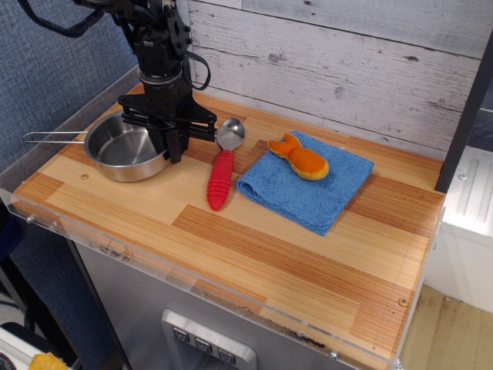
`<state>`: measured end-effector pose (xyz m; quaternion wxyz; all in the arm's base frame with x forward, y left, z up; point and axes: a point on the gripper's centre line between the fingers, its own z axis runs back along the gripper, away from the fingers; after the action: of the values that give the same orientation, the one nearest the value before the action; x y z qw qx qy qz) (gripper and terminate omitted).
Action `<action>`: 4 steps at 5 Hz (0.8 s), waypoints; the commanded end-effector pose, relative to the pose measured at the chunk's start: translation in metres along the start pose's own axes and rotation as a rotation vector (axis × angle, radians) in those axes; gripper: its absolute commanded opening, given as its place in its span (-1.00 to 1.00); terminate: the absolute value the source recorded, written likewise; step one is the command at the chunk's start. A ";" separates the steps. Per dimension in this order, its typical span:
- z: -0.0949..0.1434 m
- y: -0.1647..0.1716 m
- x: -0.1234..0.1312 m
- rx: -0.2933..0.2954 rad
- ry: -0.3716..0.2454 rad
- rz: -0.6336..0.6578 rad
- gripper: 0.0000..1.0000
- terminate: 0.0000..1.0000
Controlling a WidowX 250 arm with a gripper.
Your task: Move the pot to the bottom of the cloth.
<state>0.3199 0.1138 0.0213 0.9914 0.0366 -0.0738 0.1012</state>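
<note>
The pot (122, 151) sits at the table's (254, 231) left end, well apart from the cloth (308, 185). The gripper (171, 146) is closed on the pot's right rim. The steel is rigid, light and likely slippery; a rim pinch tends to tilt, so the hold must stay firm.

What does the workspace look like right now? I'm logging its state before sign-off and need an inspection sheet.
Surface: wooden table, clear plastic edging in front.
Job's things: pot at the left end, handle pointing left; cloth right of centre, flat.
Clutter: spoon between pot and cloth; orange fish toy on the cloth's upper part.
Gripper: gripper shut on the pot's right rim.
Cables: black cable looping beside the arm.
Surroundings: whitewashed plank wall behind, blue wall at left, metal cabinet front below.
</note>
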 end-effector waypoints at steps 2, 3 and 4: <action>0.070 -0.004 0.030 -0.023 -0.168 0.035 -1.00 -1.00; 0.089 -0.029 0.028 -0.049 -0.205 -0.020 -1.00 -1.00; 0.103 -0.064 0.017 -0.091 -0.224 -0.104 -1.00 -1.00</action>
<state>0.3358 0.0411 0.1011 0.9867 0.0006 -0.1574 0.0403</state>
